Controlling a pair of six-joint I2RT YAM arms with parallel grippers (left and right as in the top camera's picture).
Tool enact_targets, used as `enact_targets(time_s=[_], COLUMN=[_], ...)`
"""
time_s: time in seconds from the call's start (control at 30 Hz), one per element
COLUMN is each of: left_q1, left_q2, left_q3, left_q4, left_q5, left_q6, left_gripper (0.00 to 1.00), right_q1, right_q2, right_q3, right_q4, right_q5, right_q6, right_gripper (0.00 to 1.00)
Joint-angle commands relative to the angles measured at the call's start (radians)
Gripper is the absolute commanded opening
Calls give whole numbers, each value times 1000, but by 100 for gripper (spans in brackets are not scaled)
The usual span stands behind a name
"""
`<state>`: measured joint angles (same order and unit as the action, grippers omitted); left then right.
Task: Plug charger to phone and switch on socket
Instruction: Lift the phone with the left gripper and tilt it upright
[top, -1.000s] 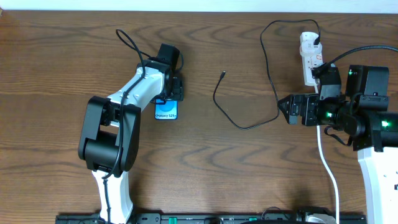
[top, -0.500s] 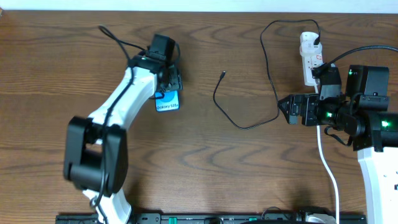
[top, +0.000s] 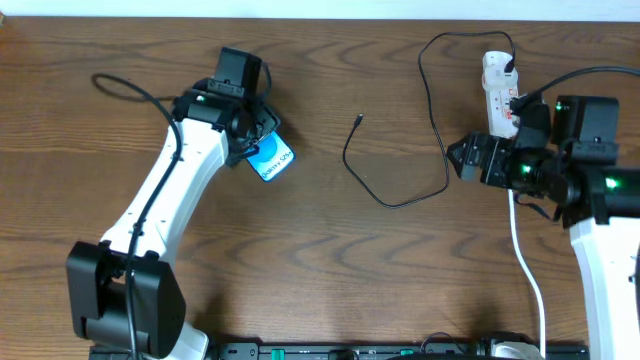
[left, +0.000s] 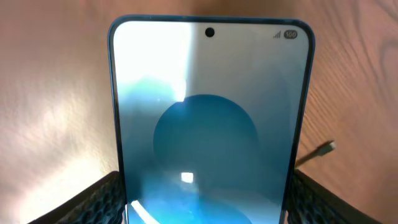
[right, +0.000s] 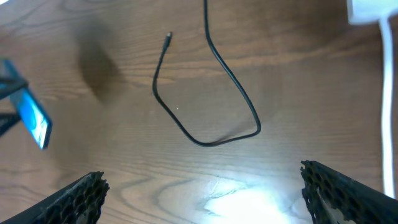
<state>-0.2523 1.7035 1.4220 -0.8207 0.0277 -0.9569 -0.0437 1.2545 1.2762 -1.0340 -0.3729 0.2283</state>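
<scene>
My left end effector (top: 256, 146) is clamped on the slim black-edged smartphone with the blue-green lit screen (top: 271, 159), at about 10 o'clock on the dark brown wooden bench (top: 330, 290). In the left wrist view my textured fingers (left: 87, 199) press the two long edges near the lower end, so the screen (left: 208, 124) is not covered. In the right wrist view the smartphone (right: 34, 118) looks tilted and raised from the bench. I judge that I hold it this way to offer its port to the cable.

The long thin black charger cable (top: 400, 203) lies in a loose loop near the middle of the bench. Its small black connector tip (top: 358, 120) is free, at 3 o'clock from the smartphone and well apart from it. Its black plug (top: 511, 67) seems to sit already in the white elongated power strip with red markings (top: 497, 100) at 2 o'clock. I cannot tell whether the switch is on. A thick white cord (top: 525, 260) runs from the power strip toward 6 o'clock.

My right end effector (top: 460, 160) hangs near the power strip, facing 9 o'clock, with its fingers (right: 81, 196) wide apart and holding nothing. I judge it is placed there to take the connector tip and later to reach the switch.
</scene>
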Motion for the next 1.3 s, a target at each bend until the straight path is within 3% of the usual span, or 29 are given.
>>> enact_targets(time_s=[0.0, 0.1, 0.23, 0.37, 0.83, 1.27], left_q1=[2, 2, 2, 13, 106, 111], left_q2=[-34, -34, -34, -34, -34, -34], left_q3=[18, 18, 18, 18, 18, 18], left_q4=[-32, -54, -117, -119, -114, -121], left_q5=[85, 137, 203, 340, 842, 961], left_q6=[-250, -266, -413, -470, -478, -515], left_gripper=[7, 7, 7, 8, 7, 7], right_q1=[6, 6, 6, 6, 6, 6], right_q2=[39, 62, 76, 76, 76, 76], right_q3=[14, 14, 13, 13, 10, 10], right_q4=[1, 1, 1, 1, -2, 5], right_q5=[-4, -21, -30, -30, -30, -30], right_q6=[56, 56, 56, 56, 55, 56], right_gripper=[99, 99, 99, 99, 99, 99])
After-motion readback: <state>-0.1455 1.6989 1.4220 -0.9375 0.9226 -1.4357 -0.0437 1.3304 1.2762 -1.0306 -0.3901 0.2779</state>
